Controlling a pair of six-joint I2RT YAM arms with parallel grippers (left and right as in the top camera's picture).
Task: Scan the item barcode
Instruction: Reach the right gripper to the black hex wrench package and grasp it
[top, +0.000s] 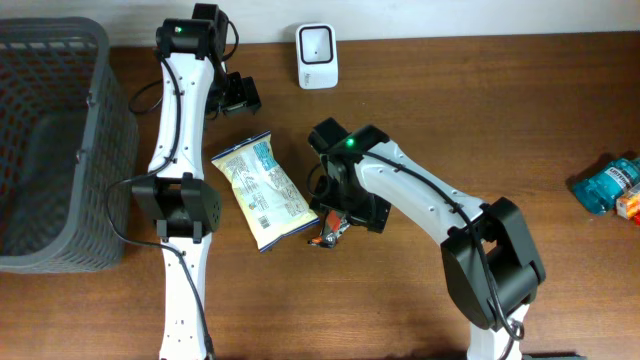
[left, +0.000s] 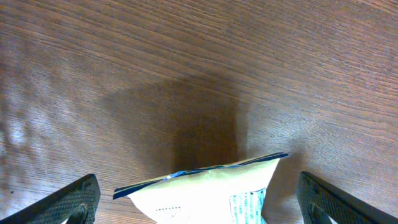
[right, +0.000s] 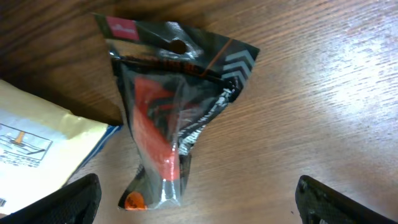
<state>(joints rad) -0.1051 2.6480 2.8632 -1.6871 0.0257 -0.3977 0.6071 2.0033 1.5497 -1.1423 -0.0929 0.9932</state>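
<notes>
Brown wooden tabletop (top: 480, 120) carries everything, with a white scanner (top: 317, 56) standing at its far edge, well beyond both sets of jaws. Nothing is lifted or gripped, but the task is already under way. The left gripper (top: 240, 95) has its jaws spread wide and empty. In its wrist view the top seam of the yellow snack bag (left: 205, 193) lies flat on the wood, centred in the gap between the jaws and touching neither. The right gripper (top: 335, 222) is likewise wide apart with nothing in it. The dark pouch (right: 174, 106), with a red object inside, lies just ahead of its gap, next to the bag's corner. Which of the two packets is the item to be scanned cannot be told for sure. Left to do, on this reading: close on a packet, lift it, turn its barcode toward the scanner and hold it there
</notes>
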